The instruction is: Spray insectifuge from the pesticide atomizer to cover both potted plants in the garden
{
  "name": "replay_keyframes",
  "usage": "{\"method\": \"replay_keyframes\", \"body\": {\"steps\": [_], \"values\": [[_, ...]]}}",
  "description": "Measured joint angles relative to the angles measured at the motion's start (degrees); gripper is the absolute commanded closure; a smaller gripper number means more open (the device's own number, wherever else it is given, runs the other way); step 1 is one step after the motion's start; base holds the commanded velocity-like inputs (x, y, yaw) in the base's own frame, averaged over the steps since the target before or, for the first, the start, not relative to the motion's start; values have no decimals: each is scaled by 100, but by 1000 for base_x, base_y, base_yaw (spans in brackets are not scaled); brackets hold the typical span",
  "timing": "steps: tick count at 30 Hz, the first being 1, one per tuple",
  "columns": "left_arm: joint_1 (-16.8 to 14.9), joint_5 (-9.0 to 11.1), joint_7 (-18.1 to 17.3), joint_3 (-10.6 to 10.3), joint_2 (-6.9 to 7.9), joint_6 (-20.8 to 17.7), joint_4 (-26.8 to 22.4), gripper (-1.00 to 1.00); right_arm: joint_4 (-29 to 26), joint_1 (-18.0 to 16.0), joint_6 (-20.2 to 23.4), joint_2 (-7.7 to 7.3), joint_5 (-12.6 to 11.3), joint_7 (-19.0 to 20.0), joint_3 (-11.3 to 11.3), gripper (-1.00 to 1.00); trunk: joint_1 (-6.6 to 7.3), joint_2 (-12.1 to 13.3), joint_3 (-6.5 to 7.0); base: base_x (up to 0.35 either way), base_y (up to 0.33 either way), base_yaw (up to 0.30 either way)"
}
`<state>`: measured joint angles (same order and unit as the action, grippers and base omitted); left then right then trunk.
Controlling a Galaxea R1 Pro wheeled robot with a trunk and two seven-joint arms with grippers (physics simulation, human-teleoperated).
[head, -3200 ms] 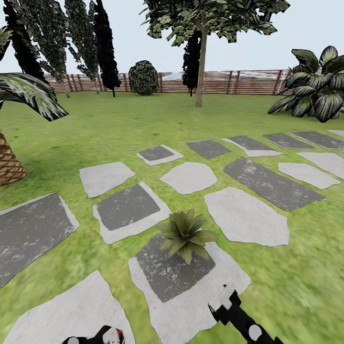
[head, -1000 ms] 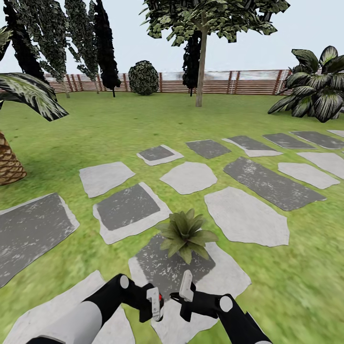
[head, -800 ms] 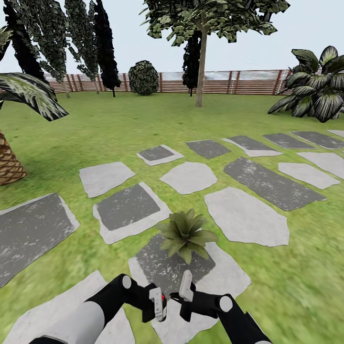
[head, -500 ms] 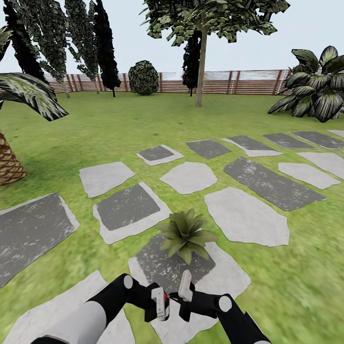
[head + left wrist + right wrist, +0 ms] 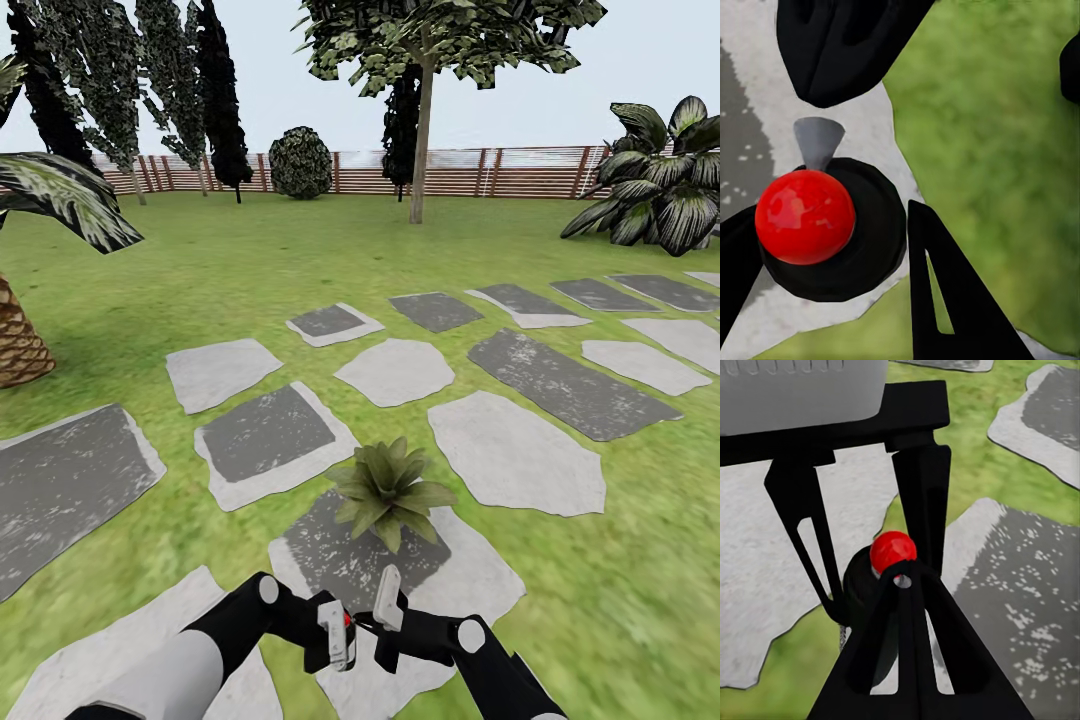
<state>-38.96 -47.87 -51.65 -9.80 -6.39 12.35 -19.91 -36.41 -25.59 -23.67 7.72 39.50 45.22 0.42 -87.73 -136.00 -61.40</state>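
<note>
Though seen only end-on, reads as the small pesticide atomizer [image 5: 804, 216]: glossy red ball on a dark round body, grey cone-shaped tip beside it. Green body and label not resolvable from these angles. Clamped between the black fingers [image 5: 945, 300] of the left gripper [image 5: 342, 630], pinched from both sides, above the edge of a pale grey stepping stone [image 5: 470, 580] and green lawn [image 5: 620, 600]. Shows up in head view as a red speck at the left gripper, low centre.

Facing it from the other side: right gripper [image 5: 368, 625], black fingers [image 5: 900, 660] pressed together into one wedge, tip right up against the dark body just below the red ball. Can't tell whether actually touching.

Just beyond both grippers: small potted plant [image 5: 388, 490], rosette of broad pointed green leaves, upright on the dark grey centre of the same stone. Pot hidden under the leaves. Near the grippers, not touching.

Further out: more grey stepping stones [image 5: 265, 435] scattered across the lawn, scaly brown palm trunk [image 5: 20, 345] at far left, striped blue-green agave [image 5: 665, 190] at far right. Along the back: slatted brown wooden fence [image 5: 480, 172], thin-trunked leafy tree [image 5: 420, 130] in front of it, round dark bush [image 5: 300, 162] and tall dark conifers [image 5: 210, 90] beside.
</note>
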Motion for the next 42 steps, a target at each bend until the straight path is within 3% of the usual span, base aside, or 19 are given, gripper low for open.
{"method": "replay_keyframes", "body": {"steps": [4, 19, 21, 27, 28, 32, 35, 37, 39, 42], "values": [[3, 406, -8, -22, 12, 59, 24, 100, 0, -1, 0, 0, -1, 0, 0, 100, 0, 0, 0, 0, 0, 0], [3, 442, -7, -43, 80, 206, 57, 100, 0, 1, 0, 0, -1, 0, 0, 100, 0, 0, 0, 0, 0, 0], [28, 403, -7, -54, 209, 205, 58, 100, 0, 1, 0, 0, -1, 0, 0, 100, 0, 0, 0, 0, 0, 0], [59, 368, -4, -79, 929, 212, 63, 100, 1, 1, -1, 0, 8, -1, 0, 100, 0, 0, 0, 0, 0, 0], [62, 364, -4, -81, 1069, 214, 63, 100, 0, 1, -1, 0, 7, -1, 0, -100, 0, 0, 0, 0, 0, 0], [68, 434, -2, -77, 1448, 226, 66, 100, 6, 2, 1, -14, 27, -7, -6, -100, 0, 0, 0, 0, 0, 0], [73, 455, 161, -38, 1551, 217, 61, 100, 20, 2, 9, -47, 30, -35, -25, -100, 0, 0, 0, 0, 0, 0], [73, 569, 586, 54, 1568, 208, 60, 100, 46, 3, 7, -73, 32, -170, -43, -100, 0, 0, 0, 0, 0, 0], [73, 824, 1098, 249, 1563, 203, 63, 100, 145, 4, 11, -206, 31, -674, -48, -100, 0, 0, 0, 0, 0, 0], [74, 1279, 1583, 577, 1531, 190, 67, 100, 989, 5, -8, -564, 24, -1864, -50, -100, 0, 0, 0, 0, 0, 0]]}}
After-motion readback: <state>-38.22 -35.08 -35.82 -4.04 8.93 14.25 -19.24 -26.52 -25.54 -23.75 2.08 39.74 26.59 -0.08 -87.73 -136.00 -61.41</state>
